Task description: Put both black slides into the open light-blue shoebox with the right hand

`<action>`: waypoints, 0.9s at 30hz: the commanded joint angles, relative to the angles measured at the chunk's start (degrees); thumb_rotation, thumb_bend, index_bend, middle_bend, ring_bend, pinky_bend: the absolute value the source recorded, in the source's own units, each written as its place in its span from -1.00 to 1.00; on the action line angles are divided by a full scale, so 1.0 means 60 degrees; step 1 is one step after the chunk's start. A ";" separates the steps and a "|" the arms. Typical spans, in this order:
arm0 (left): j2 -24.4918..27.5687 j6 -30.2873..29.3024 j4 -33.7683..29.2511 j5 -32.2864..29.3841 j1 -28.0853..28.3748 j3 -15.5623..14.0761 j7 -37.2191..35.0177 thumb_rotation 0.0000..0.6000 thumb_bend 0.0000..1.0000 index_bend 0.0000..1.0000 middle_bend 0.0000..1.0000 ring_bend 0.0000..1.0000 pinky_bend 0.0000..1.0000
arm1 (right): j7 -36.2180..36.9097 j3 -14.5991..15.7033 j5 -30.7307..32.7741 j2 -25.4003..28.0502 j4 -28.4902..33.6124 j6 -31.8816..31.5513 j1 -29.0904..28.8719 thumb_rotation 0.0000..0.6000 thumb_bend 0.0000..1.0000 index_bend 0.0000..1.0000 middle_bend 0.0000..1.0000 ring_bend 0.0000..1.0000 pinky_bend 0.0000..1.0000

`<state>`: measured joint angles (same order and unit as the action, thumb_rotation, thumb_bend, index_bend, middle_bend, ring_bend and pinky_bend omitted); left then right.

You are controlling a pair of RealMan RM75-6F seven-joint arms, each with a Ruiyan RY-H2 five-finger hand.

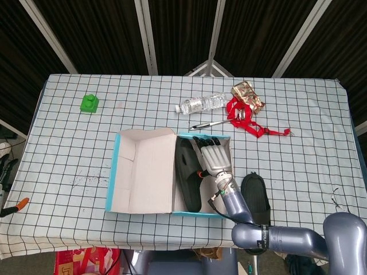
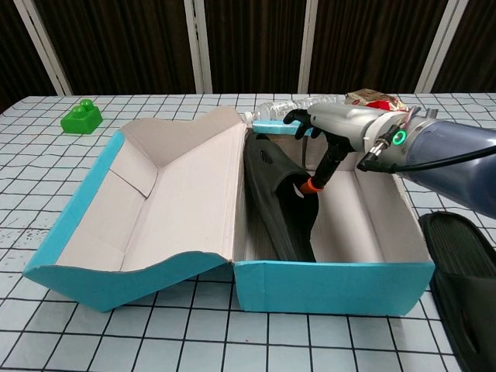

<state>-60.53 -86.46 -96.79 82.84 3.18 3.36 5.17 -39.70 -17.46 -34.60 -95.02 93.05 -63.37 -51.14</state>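
Observation:
The light-blue shoebox [image 1: 114, 172] [image 2: 333, 287] lies open, its lid flap spread to the left. One black slide [image 1: 186, 172] [image 2: 271, 194] stands on its edge inside, leaning against the box's left wall. My right hand [image 1: 213, 154] [image 2: 349, 128] hovers over the box with its fingers stretched toward the far rim. Its thumb points down at the slide, and I see no grip on it. The second black slide [image 1: 255, 196] [image 2: 465, 271] lies flat on the table just right of the box. My left hand shows only in part, at the left edge of the head view.
A green block [image 1: 89, 103] [image 2: 81, 118] sits at the far left. Behind the box lie a water bottle [image 1: 200, 103], a pen [image 1: 209, 124], a red strap [image 1: 246, 120] and a snack wrapper [image 1: 248, 94]. My left hand's orange-tipped thumb shows at the table's left edge.

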 commanded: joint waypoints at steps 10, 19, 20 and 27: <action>0.0042 -0.0005 0.0007 -0.0029 -0.0016 0.0013 -0.0113 1.00 -0.66 -0.77 -1.00 -1.00 -1.00 | -0.0769 0.0050 0.0491 0.0959 0.1365 -0.0594 -0.0071 1.00 -0.58 -0.81 -0.76 -0.70 -0.87; 0.0071 -0.0054 -0.0006 -0.0048 -0.0046 0.0028 -0.0157 1.00 -0.66 -0.77 -1.00 -1.00 -1.00 | -0.1155 0.0074 0.0231 0.2789 0.3978 -0.1553 0.0344 1.00 -0.58 -0.81 -0.76 -0.70 -0.87; 0.0074 -0.0068 -0.0011 -0.0041 -0.0051 0.0028 -0.0152 1.00 -0.66 -0.77 -1.00 -1.00 -1.00 | -0.1192 0.0090 0.0119 0.3050 0.4286 -0.1697 0.0427 1.00 -0.58 -0.81 -0.76 -0.70 -0.87; 0.0080 -0.0152 -0.0023 -0.0050 -0.0088 0.0051 -0.0147 1.00 -0.66 -0.78 -1.00 -1.00 -1.00 | -0.0737 0.0182 -0.0400 0.5394 0.6153 -0.2527 0.1471 1.00 -0.58 -0.81 -0.76 -0.70 -0.87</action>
<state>-60.05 -87.38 -96.93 82.53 2.66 3.67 4.28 -45.66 -16.86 -35.19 -68.20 125.56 -76.07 -45.72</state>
